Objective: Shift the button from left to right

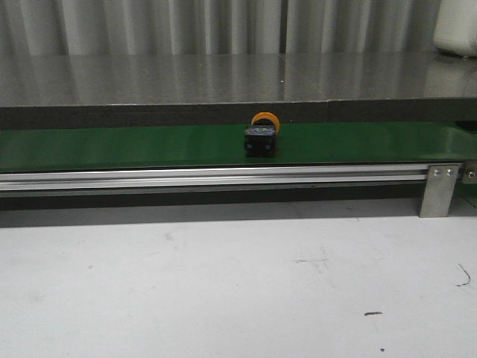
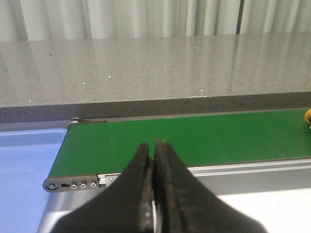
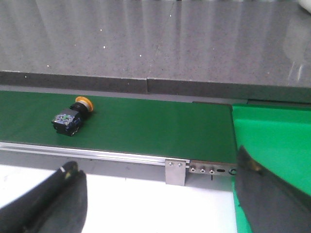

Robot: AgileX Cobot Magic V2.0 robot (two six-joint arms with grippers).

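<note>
The button [image 1: 261,136], black boxy body with a round orange-yellow cap, lies on its side on the green belt [image 1: 112,147] near the middle. It also shows in the right wrist view [image 3: 71,118], and its cap peeks in at the edge of the left wrist view [image 2: 308,116]. My left gripper [image 2: 152,145] is shut and empty, hovering before the belt's left end. My right gripper [image 3: 155,165] is wide open and empty, in front of the belt's right end. Neither gripper shows in the front view.
An aluminium rail [image 1: 209,177] with a bracket [image 1: 438,189] runs along the belt's near side. A grey stone counter [image 1: 223,78] lies behind the belt. A blue tray [image 2: 22,160] sits off the belt's left end, a green one [image 3: 272,141] off its right end. White table [image 1: 223,283] in front.
</note>
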